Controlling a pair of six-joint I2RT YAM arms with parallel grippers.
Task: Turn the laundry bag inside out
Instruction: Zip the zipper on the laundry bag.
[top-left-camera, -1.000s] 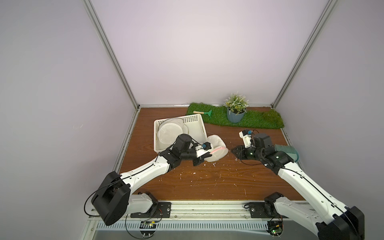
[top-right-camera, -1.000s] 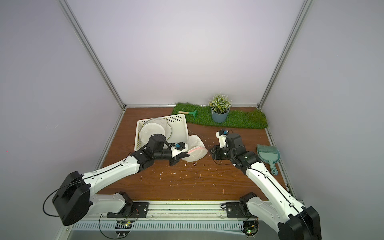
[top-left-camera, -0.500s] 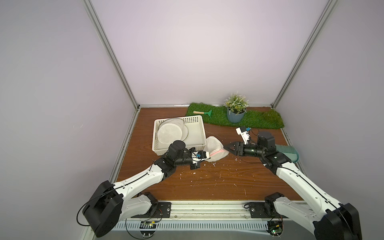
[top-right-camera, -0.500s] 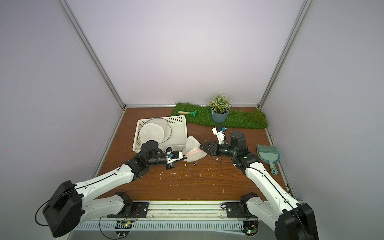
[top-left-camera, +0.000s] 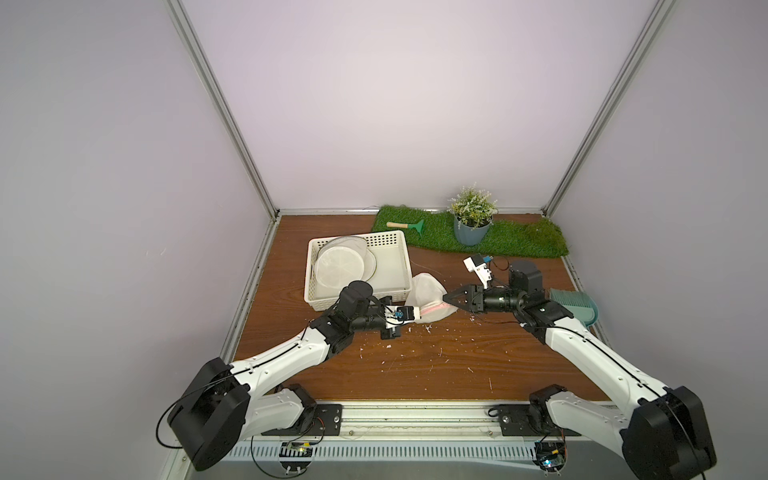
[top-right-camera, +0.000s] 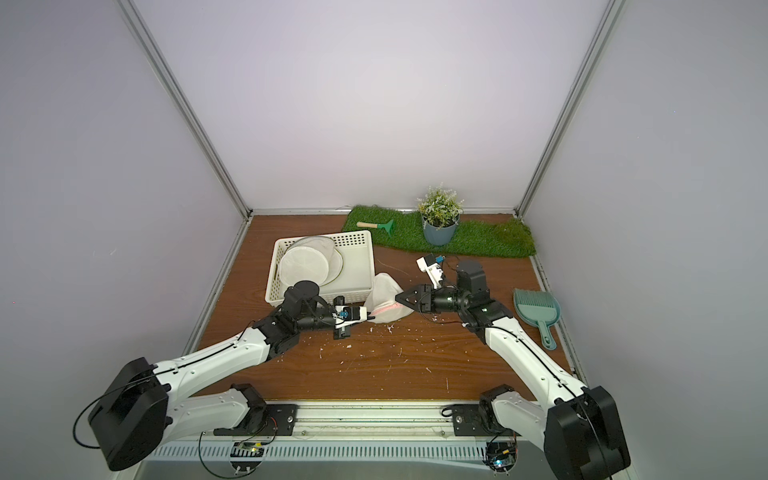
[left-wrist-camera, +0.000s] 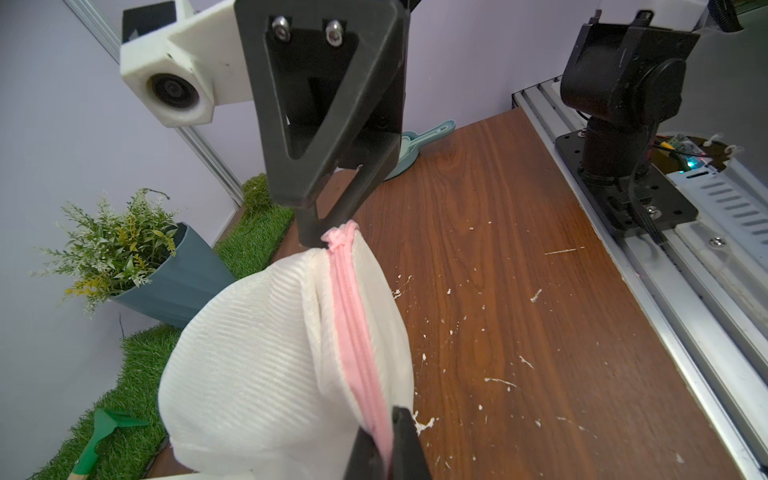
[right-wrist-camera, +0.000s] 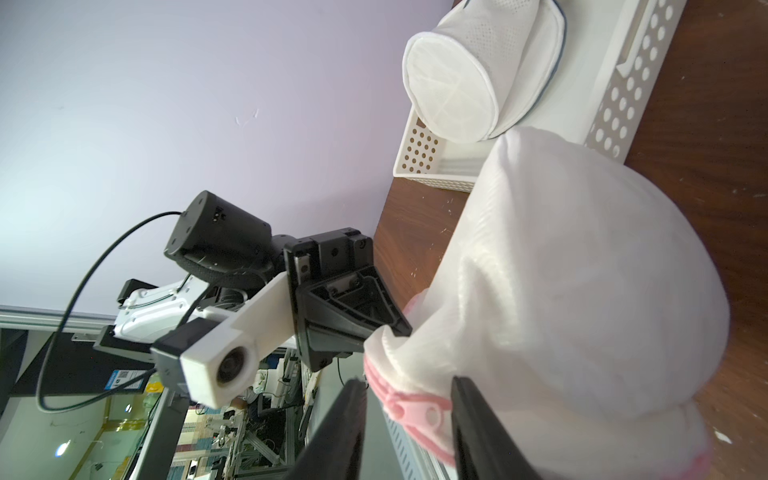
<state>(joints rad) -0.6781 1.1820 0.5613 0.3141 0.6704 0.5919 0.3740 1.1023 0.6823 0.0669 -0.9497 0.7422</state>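
Observation:
The laundry bag (top-left-camera: 426, 299) (top-right-camera: 386, 297) is a white mesh pouch with a pink zip rim, held up above the wooden table just right of the basket. My left gripper (top-left-camera: 417, 319) (left-wrist-camera: 384, 440) is shut on the pink rim at the bag's near-left end. My right gripper (top-left-camera: 445, 298) (right-wrist-camera: 407, 384) reaches in from the right. Its jaws stand apart astride the rim's other end, with the pink zip tab (right-wrist-camera: 419, 409) between them. One of its fingers (right-wrist-camera: 469, 399) rests against the mesh, and a gap shows beside the other finger. The bag (left-wrist-camera: 270, 353) bulges between the two grippers.
A white perforated basket (top-left-camera: 399, 249) holding round mesh bags (top-left-camera: 338, 268) stands behind the left arm. At the back lies a grass mat (top-left-camera: 519, 243) with a potted plant (top-left-camera: 471, 228) and a green rake (top-left-camera: 411, 225). A teal dustpan (top-left-camera: 575, 305) sits by the right wall. White scraps (top-left-camera: 415, 336) litter the table.
My right gripper has swung left from beside its arm to the bag's right end and opened wider there. My left arm has stayed nearly in place, still holding the pink rim.

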